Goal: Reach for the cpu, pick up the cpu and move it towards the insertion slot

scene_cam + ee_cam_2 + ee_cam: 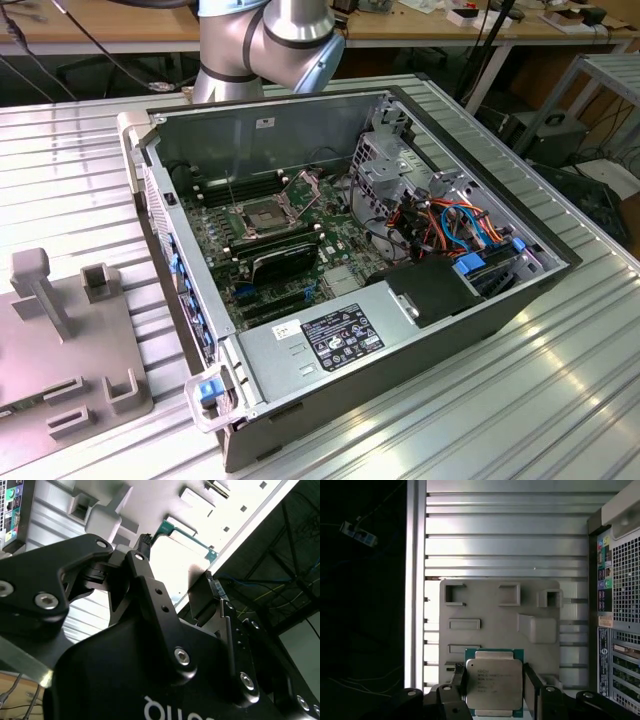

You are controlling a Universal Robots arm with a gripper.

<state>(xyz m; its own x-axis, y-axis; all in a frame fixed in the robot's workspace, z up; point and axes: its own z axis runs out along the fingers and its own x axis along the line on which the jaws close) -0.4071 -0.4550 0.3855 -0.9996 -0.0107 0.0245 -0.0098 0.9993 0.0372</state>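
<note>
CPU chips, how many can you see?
1. The cpu is gripped in the hand in the first wrist view, with the grey plate behind it. The insertion slot looks empty. More could be hidden inside the computer.

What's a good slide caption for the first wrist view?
Gripper with fingers on either side of the cpu, above the grey fixture plate on the ribbed metal table.
</note>
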